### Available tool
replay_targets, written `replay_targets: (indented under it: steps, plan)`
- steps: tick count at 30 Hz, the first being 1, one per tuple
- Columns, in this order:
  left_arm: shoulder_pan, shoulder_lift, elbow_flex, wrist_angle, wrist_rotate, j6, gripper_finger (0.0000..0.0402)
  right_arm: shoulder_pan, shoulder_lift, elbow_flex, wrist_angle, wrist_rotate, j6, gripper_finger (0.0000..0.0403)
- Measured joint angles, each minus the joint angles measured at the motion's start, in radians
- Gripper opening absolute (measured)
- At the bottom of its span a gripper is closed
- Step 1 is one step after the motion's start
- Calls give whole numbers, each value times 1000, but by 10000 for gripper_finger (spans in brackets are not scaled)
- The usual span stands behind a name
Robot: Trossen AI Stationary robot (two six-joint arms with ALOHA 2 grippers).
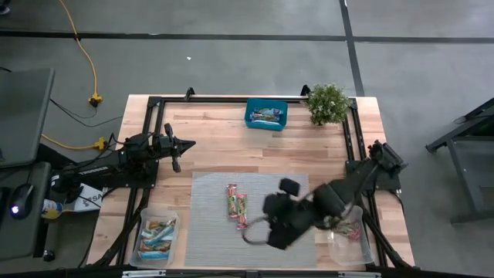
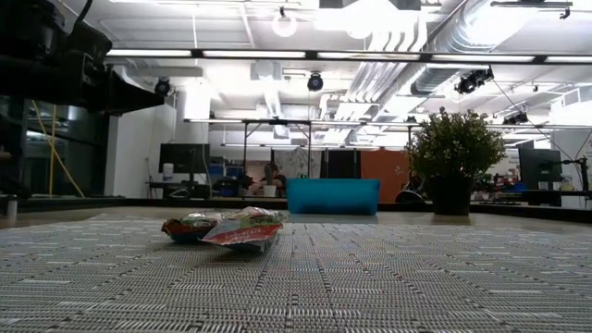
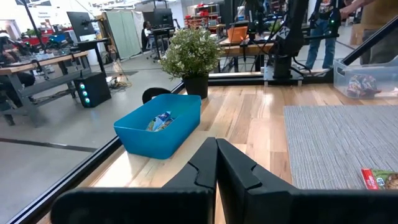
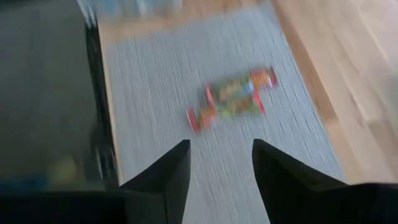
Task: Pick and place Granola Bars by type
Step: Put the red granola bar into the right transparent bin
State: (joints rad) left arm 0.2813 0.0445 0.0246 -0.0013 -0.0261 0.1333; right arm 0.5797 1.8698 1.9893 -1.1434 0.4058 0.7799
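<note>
Your work surface is a grey woven mat (image 1: pixel 231 239) laid on the wooden table (image 1: pixel 224 150), lower centre of the high view. Two red, green and yellow Granola Bars (image 1: pixel 235 205) lie side by side on the mat, touching or nearly so, left of centre. The low view shows the same pair (image 2: pixel 227 228) lying flat with open mat in front of them.

Your right gripper (image 1: pixel 258 232) is over the mat just right of and below the bars, its arm reaching in from the lower right edge of the table. In the right wrist view its fingers (image 4: pixel 168 171) are spread apart with nothing between them, and the bars (image 4: pixel 233 99) sit beyond the gap. That picture is smeared, so the wrapper details are uncertain.

Your left gripper (image 1: pixel 176 148) waits off the mat at the left of the high view, over bare wood. Its fingers (image 3: pixel 205 168) are pressed together and hold nothing.

A potted plant (image 1: pixel 328 104) stands at the upper right of the table, with a teal box (image 1: pixel 266 114) just to its left; the box holds light blue wrapped items (image 3: pixel 161 119).

A clear tub (image 1: pixel 157 238) at the lower left corner holds several bars, mostly light blue (image 1: pixel 158 232). A second clear tub (image 1: pixel 351 239) at the lower right, partly under the right arm, holds reddish bars (image 3: pixel 364 84).
</note>
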Motion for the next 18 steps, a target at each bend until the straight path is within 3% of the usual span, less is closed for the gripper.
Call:
replay_targets:
  steps: [8, 18]
  plan:
    - [0, 0, 0, 0, 0, 0, 1, -166, 0, -95, 302, -157, 100, 199]
    - [0, 0, 0, 0, 0, 0, 1, -294, 1, -350, 660, -317, 306, 218]
